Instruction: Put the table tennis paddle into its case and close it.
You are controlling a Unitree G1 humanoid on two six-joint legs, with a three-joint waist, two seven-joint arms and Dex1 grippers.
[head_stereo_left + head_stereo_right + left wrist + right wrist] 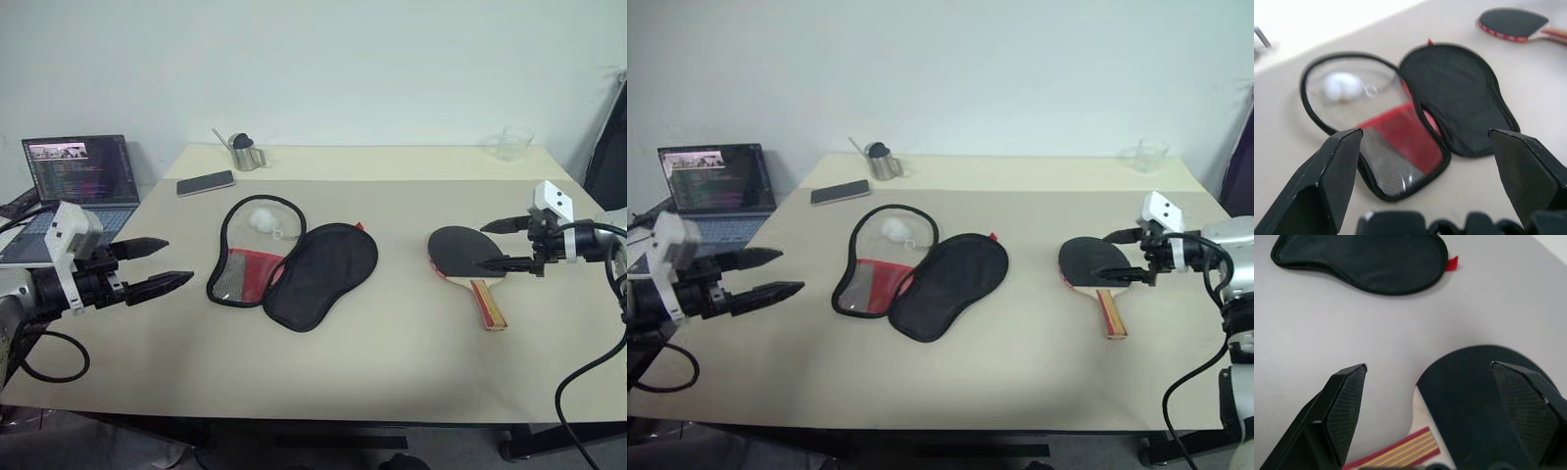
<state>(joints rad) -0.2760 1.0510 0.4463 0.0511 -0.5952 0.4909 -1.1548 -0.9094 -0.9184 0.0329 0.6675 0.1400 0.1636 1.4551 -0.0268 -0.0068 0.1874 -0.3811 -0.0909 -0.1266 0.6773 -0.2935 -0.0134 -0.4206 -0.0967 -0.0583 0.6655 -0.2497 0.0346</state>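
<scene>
The table tennis paddle point(460, 251) lies flat on the right of the table, black blade toward the far side and striped handle point(489, 305) toward the near edge. My right gripper point(482, 246) hovers open just over the blade, its fingers straddling the blade's left edge in the right wrist view point(1428, 364). The case point(323, 274) lies unzipped and spread open at the table's middle. Its black half is on the right. Its left half point(247, 257) shows the red panel, the mesh and the white ball charm point(263, 219). My left gripper point(178, 261) stands open well left of the case, pointing at it.
A beige table point(392, 362) carries everything. A phone point(206, 182) and a small metal jug point(245, 152) sit at the far left, a glass bowl point(509, 144) at the far right corner. An open laptop point(83, 176) stands off the table's left side.
</scene>
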